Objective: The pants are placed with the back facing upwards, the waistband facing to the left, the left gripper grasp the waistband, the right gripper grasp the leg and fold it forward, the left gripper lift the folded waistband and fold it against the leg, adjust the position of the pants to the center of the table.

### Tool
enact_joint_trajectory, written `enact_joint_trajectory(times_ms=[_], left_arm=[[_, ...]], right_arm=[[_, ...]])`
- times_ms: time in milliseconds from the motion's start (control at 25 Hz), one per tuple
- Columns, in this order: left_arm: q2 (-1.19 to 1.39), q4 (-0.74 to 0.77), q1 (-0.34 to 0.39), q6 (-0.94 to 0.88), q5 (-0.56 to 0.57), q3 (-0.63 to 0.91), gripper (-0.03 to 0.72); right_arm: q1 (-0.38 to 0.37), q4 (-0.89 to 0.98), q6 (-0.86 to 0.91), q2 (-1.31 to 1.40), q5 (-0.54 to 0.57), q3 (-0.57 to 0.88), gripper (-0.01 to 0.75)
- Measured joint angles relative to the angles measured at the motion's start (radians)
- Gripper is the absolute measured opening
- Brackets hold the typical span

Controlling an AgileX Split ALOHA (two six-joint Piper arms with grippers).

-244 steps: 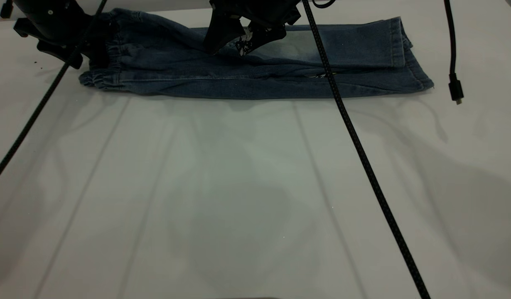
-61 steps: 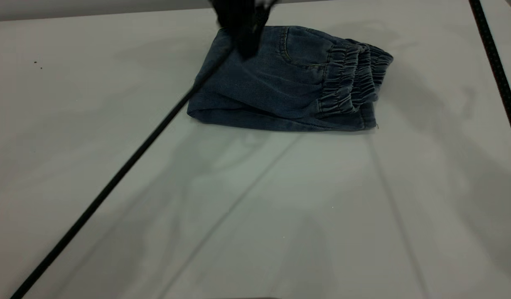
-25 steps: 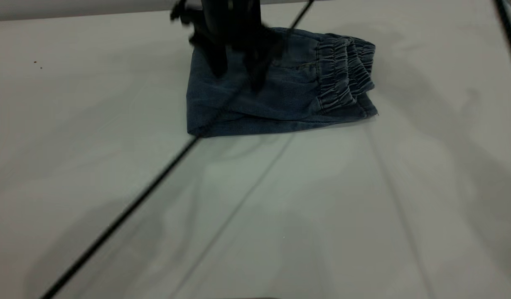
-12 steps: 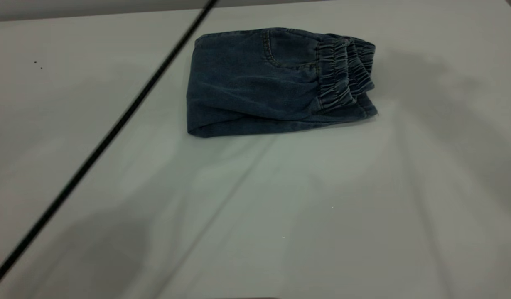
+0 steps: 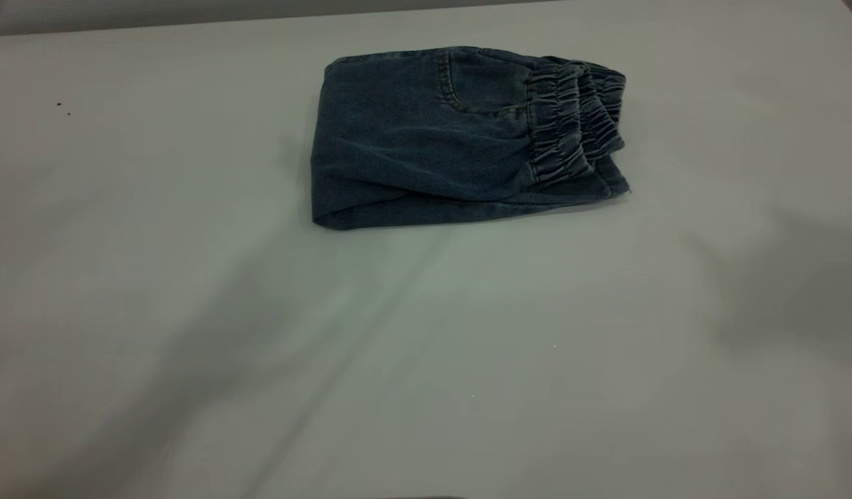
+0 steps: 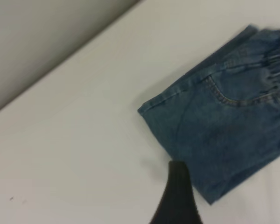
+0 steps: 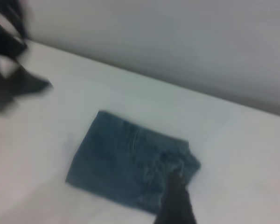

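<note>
Ext. view: one pair of pants (image 5: 433, 138), folded into a compact rectangle, lies on the table (image 5: 426, 333) toward the far edge, roughly mid-width. One waistband (image 5: 575, 121), gathered and ruched, sits on top at the bundle's right end, stacked in several ridges. One back pocket seam shows on the upper layer, next to the waistband. The fold edge is at the left end; a lower denim layer peeks out along the near side. No gripper in this view, only soft shadows across the near half of the table.

L wrist view: the same single bundle (image 6: 224, 135) on the white top, pocket stitching and waistband ruching visible. The left gripper (image 6: 177, 198) shows as one dark finger tip, above the table beside the fold-end corner of the pants, clear of the cloth. It holds nothing; can't tell how wide the jaws stand.

R wrist view: blurred. The pants (image 7: 126, 158) lie alone on the table, well apart from the far edge. The right gripper (image 7: 176, 200) shows one dark finger tip over the waistband end, holding nothing; jaw spread can't be told. The other arm's dark shape appears farther off, lifted off the table.
</note>
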Motion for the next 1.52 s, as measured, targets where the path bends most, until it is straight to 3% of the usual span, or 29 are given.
enact_joint_trajectory(times_ms=[520, 880, 1160, 1520], left_arm=[[-0.805, -0.001, 0.0, -0.007, 0.0, 0.685, 0.531], [-1.255, -0.001, 0.0, -0.008, 0.0, 1.013, 0.531], [-1.356, -0.063, 0.0, -0.008, 0.0, 1.163, 0.531], [-1.369, -0.135, 0.0, 0.053, 0.0, 1.295, 0.531]], right_arm=[[0.0, 0.0, -0.002, -0.629, 0.001, 0.637, 0.47], [0.0, 0.0, -0.002, -0.973, 0.001, 0.855, 0.47], [0.0, 0.015, -0.016, -1.149, 0.001, 0.975, 0.47], [0.0, 0.051, -0.086, -1.25, -0.031, 1.251, 0.47]])
